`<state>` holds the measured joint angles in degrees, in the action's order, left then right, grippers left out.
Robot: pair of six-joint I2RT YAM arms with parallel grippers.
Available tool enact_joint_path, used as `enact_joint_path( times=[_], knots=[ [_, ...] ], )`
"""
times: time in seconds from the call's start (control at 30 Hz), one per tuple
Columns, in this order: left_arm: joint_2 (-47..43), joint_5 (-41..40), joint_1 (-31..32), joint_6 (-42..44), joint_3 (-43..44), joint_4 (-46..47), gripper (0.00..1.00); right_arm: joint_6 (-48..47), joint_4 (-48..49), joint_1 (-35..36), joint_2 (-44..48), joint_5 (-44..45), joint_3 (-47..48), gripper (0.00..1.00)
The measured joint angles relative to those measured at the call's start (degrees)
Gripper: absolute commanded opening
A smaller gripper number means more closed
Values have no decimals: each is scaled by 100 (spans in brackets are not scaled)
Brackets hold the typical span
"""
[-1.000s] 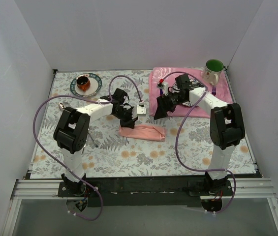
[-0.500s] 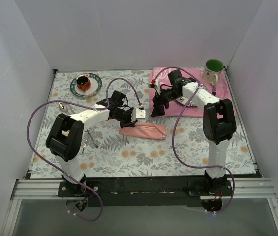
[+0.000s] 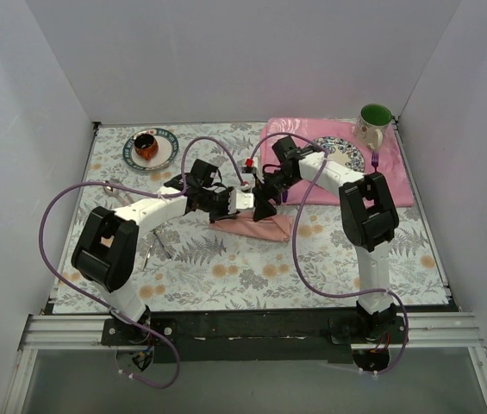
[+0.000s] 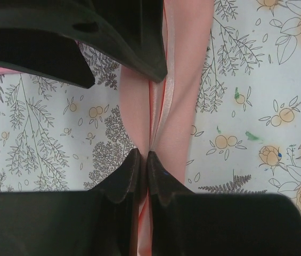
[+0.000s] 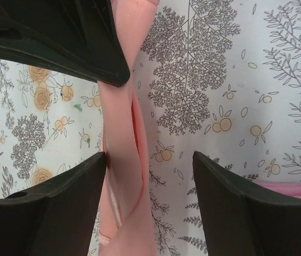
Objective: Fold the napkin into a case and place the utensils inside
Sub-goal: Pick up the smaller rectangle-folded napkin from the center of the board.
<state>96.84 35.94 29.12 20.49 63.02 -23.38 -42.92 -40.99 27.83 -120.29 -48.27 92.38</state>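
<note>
The pink napkin lies folded long and thin on the flowery table. The left gripper is squeezed tight on the napkin's edge. The right gripper is spread apart, holding nothing. The napkin lies between its fingers, close to one.

The case is lying near the centre of the table. The left gripper and right gripper are hanging side by side over its rear edge. A utensil is lying left of the case. The placemat is lying at right rear, carrying a plate. A mug is standing at the placemat's rear right corner. A saucer is sitting at left rear, holding a cup.
</note>
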Motion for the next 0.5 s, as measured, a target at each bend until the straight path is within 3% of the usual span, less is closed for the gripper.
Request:
enact_joint_path(
  times=[0.17, 0.3, 0.5],
  knots=[
    [-2, -13, 24, 13, -15, 11, 0, -136, -186, 46, -184, 0, 15, 74],
    [-2, -22, 26, 15, -59, 11, 0, -236, -299, 96, -201, 7, 13, 84],
    [-2, -26, 26, 20, -74, 15, 0, -254, -463, 146, -201, 11, 85, 85]
  ],
)
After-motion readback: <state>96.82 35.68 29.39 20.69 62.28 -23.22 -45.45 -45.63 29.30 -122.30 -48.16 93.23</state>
